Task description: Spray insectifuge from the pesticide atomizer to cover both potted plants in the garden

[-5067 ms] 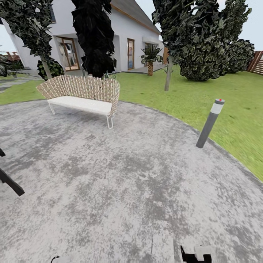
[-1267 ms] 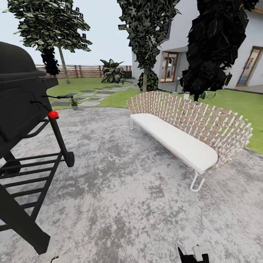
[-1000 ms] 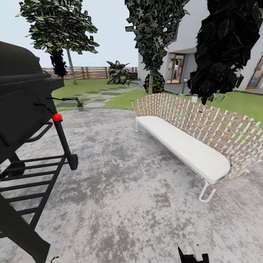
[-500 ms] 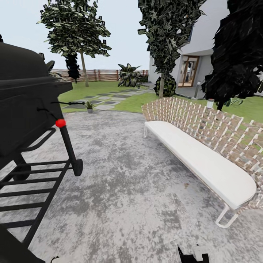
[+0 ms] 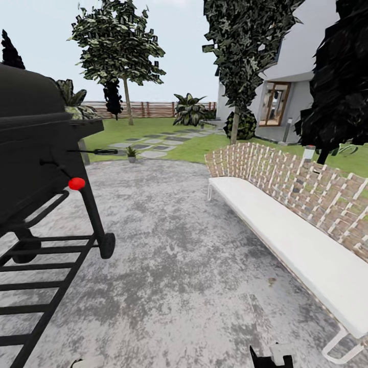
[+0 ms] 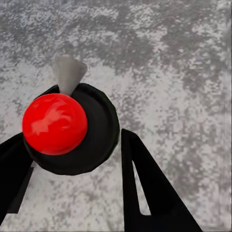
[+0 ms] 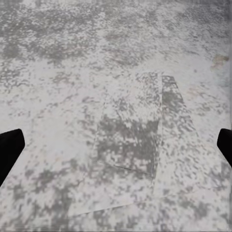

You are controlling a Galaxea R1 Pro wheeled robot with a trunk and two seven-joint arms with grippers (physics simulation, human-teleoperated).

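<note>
A: What is recorded at the left of the head view?
B: A black grill [image 5: 36,168] on a wheeled frame is noted, with a red knob [image 5: 76,183] on its side. It stands on the grey paved patio [image 5: 179,266].

A: And the task's things?
B: One potted plant [image 5: 132,153] is seen far off, at the patio's far edge beside the stepping stones [image 5: 153,145] on the lawn [image 5: 148,125]. A brown fence [image 5: 153,109] is observed behind. The atomizer is seen between the left gripper's fingers.

A: Further right?
B: A woven bench [image 5: 291,214] with a white seat is set along the patio, with a house [image 5: 301,76] beyond.

A: The pincers?
B: The left gripper [image 6: 72,159] is closed, its dark fingers [image 6: 150,188] around the atomizer over the paving. The right gripper [image 7: 116,145] is wide open, fingertips [image 7: 9,147] at the frame's edges; it holds nothing.
</note>
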